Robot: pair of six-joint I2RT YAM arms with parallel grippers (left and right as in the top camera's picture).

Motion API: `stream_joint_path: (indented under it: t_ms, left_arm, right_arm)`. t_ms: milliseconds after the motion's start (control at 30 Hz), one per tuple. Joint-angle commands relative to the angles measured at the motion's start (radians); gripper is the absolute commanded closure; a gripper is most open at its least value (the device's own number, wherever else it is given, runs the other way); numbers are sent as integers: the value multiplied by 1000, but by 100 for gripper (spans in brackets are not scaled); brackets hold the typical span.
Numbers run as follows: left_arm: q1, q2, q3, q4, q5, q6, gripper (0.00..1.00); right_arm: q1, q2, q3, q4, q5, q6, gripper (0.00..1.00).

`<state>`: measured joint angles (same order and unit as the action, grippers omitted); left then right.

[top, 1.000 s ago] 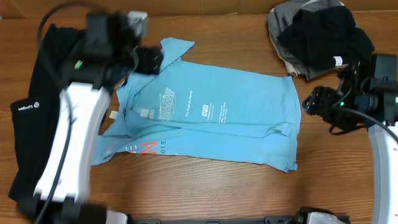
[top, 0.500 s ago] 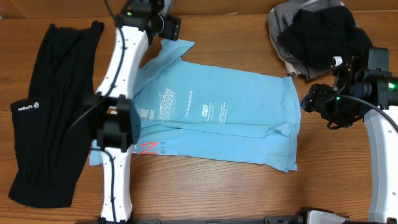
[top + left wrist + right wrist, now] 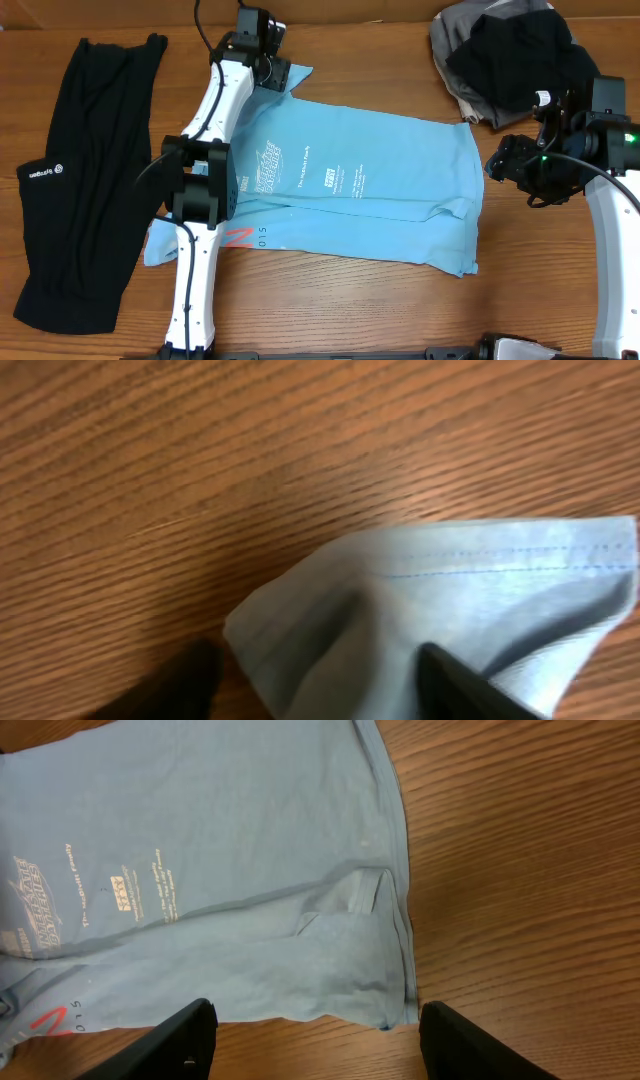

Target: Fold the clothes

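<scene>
Three lots of clothes: I see them laid along the wooden bench (image 3: 340, 310), each apart from the next.
Long black garment (image 3: 85, 180): it lies lengthwise at the far left of the bench. Its small white logo (image 3: 45, 172) sits near its left edge, and neither arm touches it.
Left arm (image 3: 195, 200): it stretches from the near edge of the bench, across the left part of the T-shirt, to the far sleeve.
Left end effector (image 3: 272, 75): it sits over the shirt's far sleeve (image 3: 450, 590). In my wrist view the two dark fingers (image 3: 170, 685) stand wide apart. A raised, rumpled fold of the sleeve is between them, so nothing is gripped. I cannot tell whether the fingertips touch the cloth.
Light blue T-shirt (image 3: 350, 190): it lies sideways in the middle of the bench, sleeves to the left and bottom hem to the right, with the white lettering (image 3: 290, 170) facing up. A fold line runs along its length, and a strip with a red letter shows along the near edge.
Pile of black and grey garments (image 3: 505, 60): it is bunched at the far right of the bench, black on top of grey.
Right end effector (image 3: 505, 165): it sits just beside the shirt's right hem, nearer me than the pile. In my wrist view its fingers (image 3: 180, 1035) are spread, with the hem corner and bare wood between them. It holds nothing.
</scene>
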<state>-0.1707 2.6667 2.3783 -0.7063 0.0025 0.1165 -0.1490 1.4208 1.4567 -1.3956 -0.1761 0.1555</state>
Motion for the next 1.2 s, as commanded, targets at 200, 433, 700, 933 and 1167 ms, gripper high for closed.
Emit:
stream_joint_path:
  t_ms: [200,433,700,933,1167]
  left_arm:
    - [-10,16,35,38,-10,18,77]
    - [-9,14,78,-2,-14,17,88]
    - [-6,-4,326,-261,-36,18,88]
    - [-7,-6,430,-444,-35,18,87]
    - [-11,-6,430,-556,-28,18,90]
  right_arm:
    - [4,-1,24,30,7,-6,34]
    - [4,10,22,58,7,-3,38]
    - [4,114,22,130,6,-8,39]
    - [4,227,22,318,6,-53,44]
    - [19,401,22,527,7,-56,45]
